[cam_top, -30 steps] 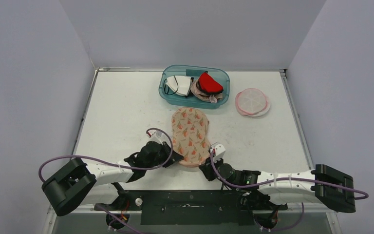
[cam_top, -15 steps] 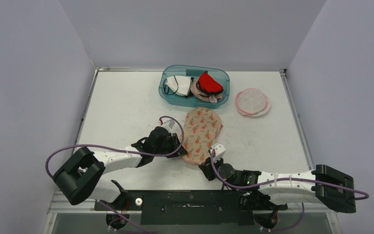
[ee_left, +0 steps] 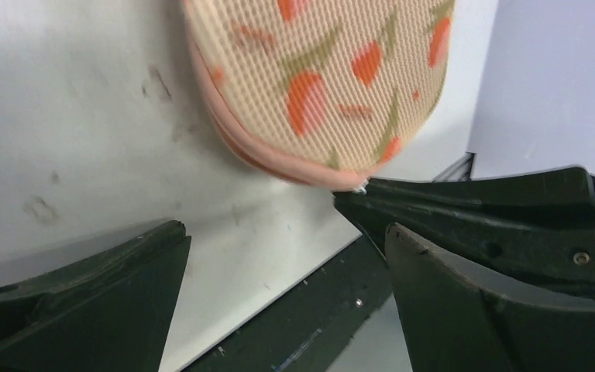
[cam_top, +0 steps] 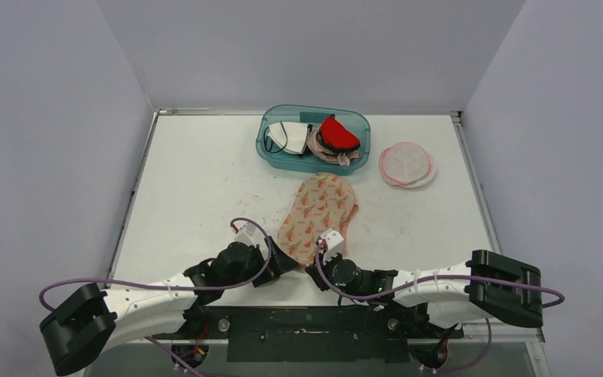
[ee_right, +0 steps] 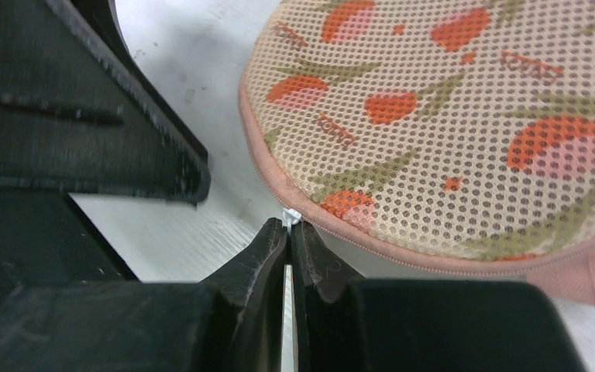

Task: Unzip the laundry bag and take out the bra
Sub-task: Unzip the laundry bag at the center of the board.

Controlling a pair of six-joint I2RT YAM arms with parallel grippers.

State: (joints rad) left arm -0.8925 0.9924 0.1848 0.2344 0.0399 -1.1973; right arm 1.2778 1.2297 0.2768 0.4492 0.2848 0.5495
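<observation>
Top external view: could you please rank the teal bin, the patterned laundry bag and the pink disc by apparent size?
1. teal bin, largest
2. laundry bag, somewhat smaller
3. pink disc, clearly smallest

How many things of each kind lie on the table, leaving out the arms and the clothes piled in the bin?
patterned mesh laundry bag: 1
teal bin: 1
round pink-and-white disc: 1
Total: 3
</observation>
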